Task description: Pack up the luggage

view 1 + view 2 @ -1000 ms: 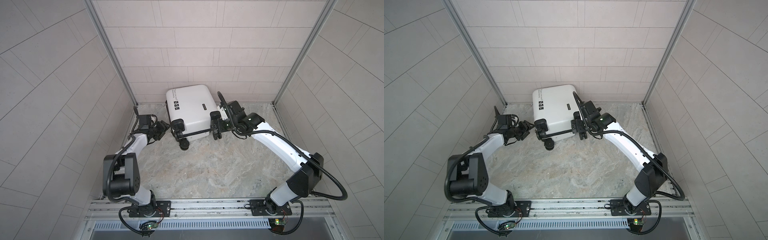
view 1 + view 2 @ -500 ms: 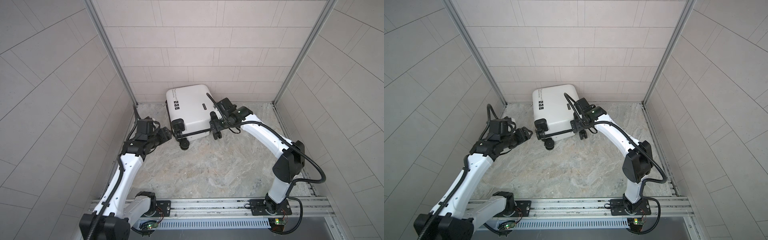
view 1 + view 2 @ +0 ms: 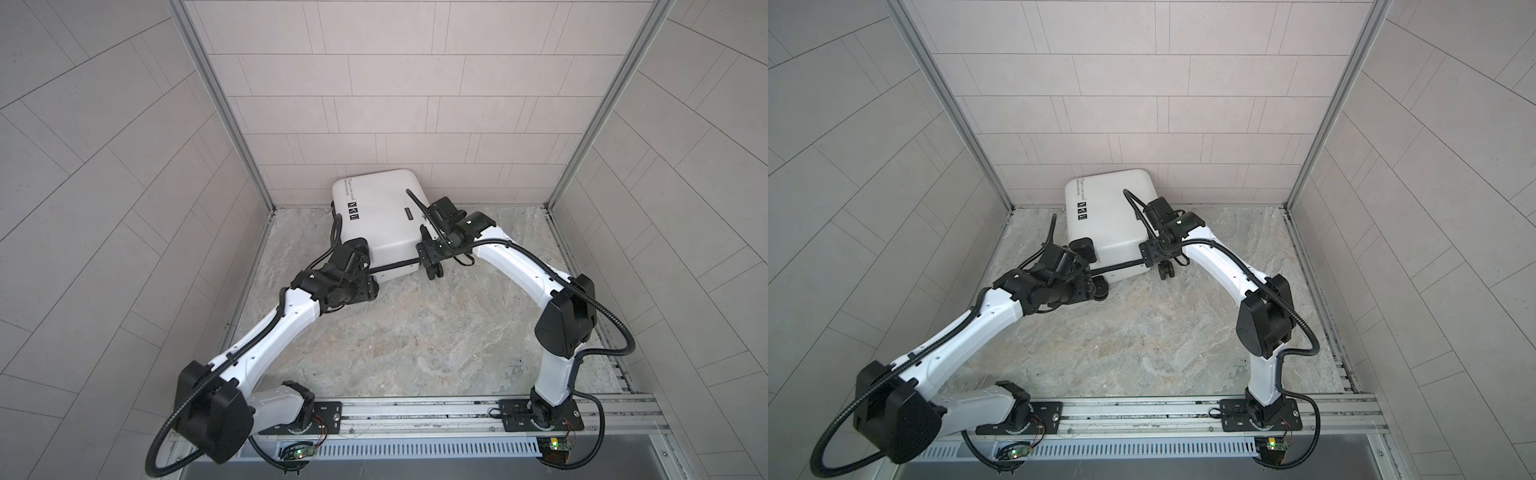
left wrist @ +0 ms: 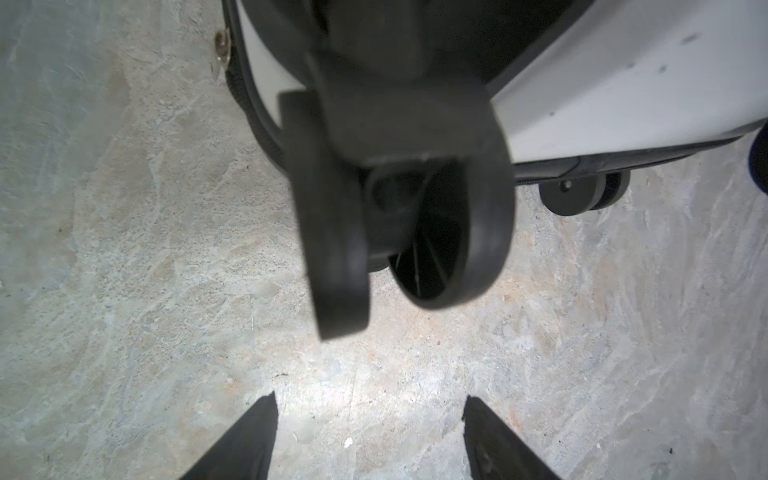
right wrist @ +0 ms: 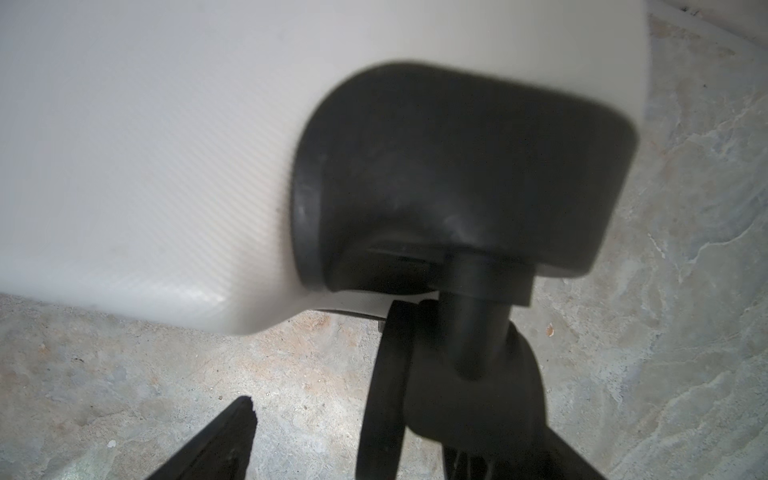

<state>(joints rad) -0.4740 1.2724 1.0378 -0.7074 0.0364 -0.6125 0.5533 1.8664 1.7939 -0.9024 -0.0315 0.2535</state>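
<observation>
The luggage (image 3: 376, 216) (image 3: 1106, 220) is a white hard-shell suitcase lying flat and closed on the stone floor, against the back wall in both top views. My left gripper (image 3: 360, 277) (image 4: 369, 399) is at its near left corner. It is open, with only bare floor between the fingertips and a black spinner wheel (image 4: 399, 216) just ahead of them. My right gripper (image 3: 432, 258) (image 5: 382, 405) is at the near right corner, jaws wide apart. Between its fingers stands another black wheel (image 5: 461, 374), with a clear gap to the visible finger (image 5: 232, 432). The wheel hides the other fingertip.
Tiled walls (image 3: 415, 104) close in the back and both sides, with metal corner posts (image 3: 224, 112) (image 3: 598, 104). Both arm bases sit on a rail (image 3: 415, 409) at the front. A stone floor (image 3: 415, 345) lies between rail and suitcase.
My left arm has swung in from the left wall, bringing its gripper to the suitcase's near left wheel. The right arm has folded at the elbow, its gripper staying by the near right wheel.
</observation>
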